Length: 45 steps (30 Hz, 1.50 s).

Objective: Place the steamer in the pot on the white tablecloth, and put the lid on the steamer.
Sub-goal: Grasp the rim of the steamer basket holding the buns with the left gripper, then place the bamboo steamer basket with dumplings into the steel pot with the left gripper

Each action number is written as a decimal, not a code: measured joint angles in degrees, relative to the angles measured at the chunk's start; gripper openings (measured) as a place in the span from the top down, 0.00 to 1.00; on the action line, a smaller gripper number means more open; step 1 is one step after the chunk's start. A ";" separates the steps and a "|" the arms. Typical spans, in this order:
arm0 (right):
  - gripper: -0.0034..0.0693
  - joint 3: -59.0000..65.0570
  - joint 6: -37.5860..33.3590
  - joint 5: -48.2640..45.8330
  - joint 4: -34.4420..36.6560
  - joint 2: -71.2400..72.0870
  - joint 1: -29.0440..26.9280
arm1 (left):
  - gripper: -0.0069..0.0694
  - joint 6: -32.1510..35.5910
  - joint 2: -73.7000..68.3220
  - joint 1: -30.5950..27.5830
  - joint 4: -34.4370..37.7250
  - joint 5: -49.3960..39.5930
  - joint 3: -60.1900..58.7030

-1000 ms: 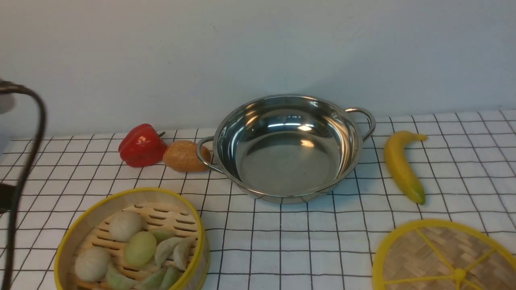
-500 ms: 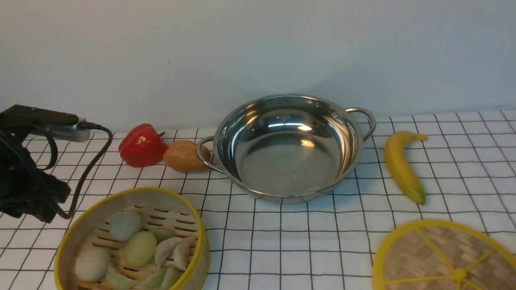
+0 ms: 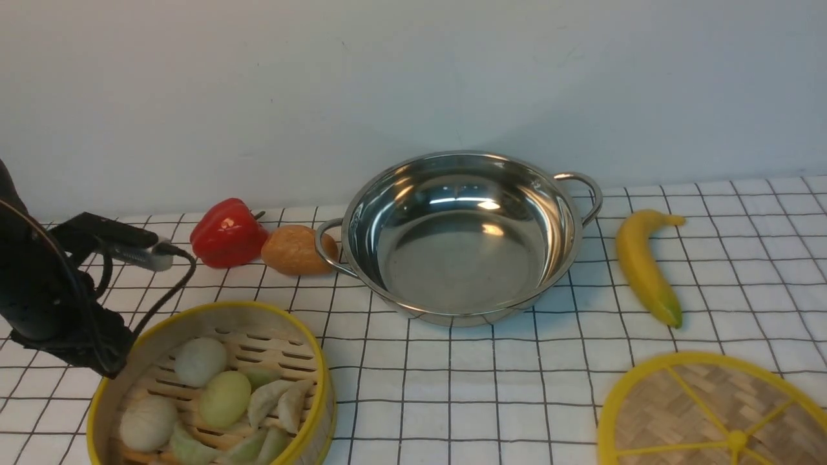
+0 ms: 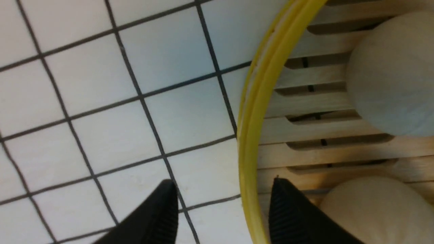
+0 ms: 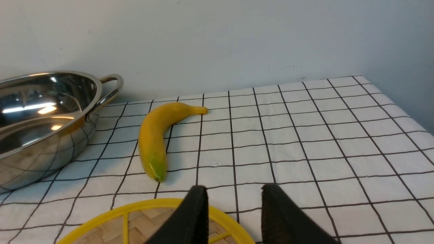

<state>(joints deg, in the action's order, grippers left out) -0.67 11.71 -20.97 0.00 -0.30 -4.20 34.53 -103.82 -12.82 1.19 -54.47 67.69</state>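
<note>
While the steamer [image 3: 223,305] sits at the near left of the white tablecloth [image 3: 491,381] and the pot [image 3: 462,258] stands empty in the back centre, the front view suggests neither step is done: the basket must go into the pot, then the lid [image 3: 704,413], lying flat at the near right, onto it. A red pepper [image 3: 226,234] and a brown potato-like item [image 3: 296,250] lie just left of the pot, a banana [image 3: 643,265] to its right. The left arm [image 3: 45,303] reaches down to the steamer's left edge, but its tip is only a dark mass, and steamer and lid are cut off by the frame's lower edge. In the left wrist view the left gripper [image 4: 222,183] has its jaws apart astride the steamer's yellow rim, one finger over the cloth outside, the other inside beside a pale bun [image 4: 373,210]; neither seems to touch the rim, so the grasp looks not yet made. In the right wrist view the right gripper [image 5: 234,188] points nearly level with jaws apart and nothing between them, short of the lid, with the banana beyond.
</note>
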 joint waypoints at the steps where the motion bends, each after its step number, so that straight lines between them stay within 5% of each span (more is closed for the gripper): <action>1: 0.62 0.00 0.00 0.00 0.00 0.00 0.00 | 0.46 0.28 -0.36 0.00 0.00 0.18 0.00; 11: 0.62 0.00 0.00 0.00 0.00 0.00 0.00 | 0.47 2.57 -6.11 0.00 2.81 3.58 0.13; 14: 0.62 0.00 0.00 0.00 0.00 0.00 0.00 | 0.55 2.57 -6.11 0.00 3.14 3.52 0.14; 16: 0.62 0.00 0.00 0.00 0.00 0.00 0.00 | 0.77 2.57 -6.11 0.00 3.56 3.24 0.19; 19: 0.62 0.00 0.00 0.00 0.00 0.00 0.00 | 0.88 2.35 -5.98 0.00 3.56 2.61 0.71; 29: 0.62 0.00 0.00 0.00 0.00 0.00 0.00 | 0.87 4.73 -4.27 0.00 10.01 -12.09 13.55; 35: 0.62 0.00 0.00 0.00 0.00 0.00 0.00 | 0.87 1.74 -4.19 2.90 11.52 -13.69 25.13; 45: 0.62 0.00 0.00 0.00 0.00 0.00 0.00 | 0.87 -14.93 -13.79 19.54 5.94 -15.17 46.63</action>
<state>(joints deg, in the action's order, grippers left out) -0.67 11.71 -20.97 0.00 -0.30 -4.20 19.60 -117.61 6.71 7.13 -69.64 114.32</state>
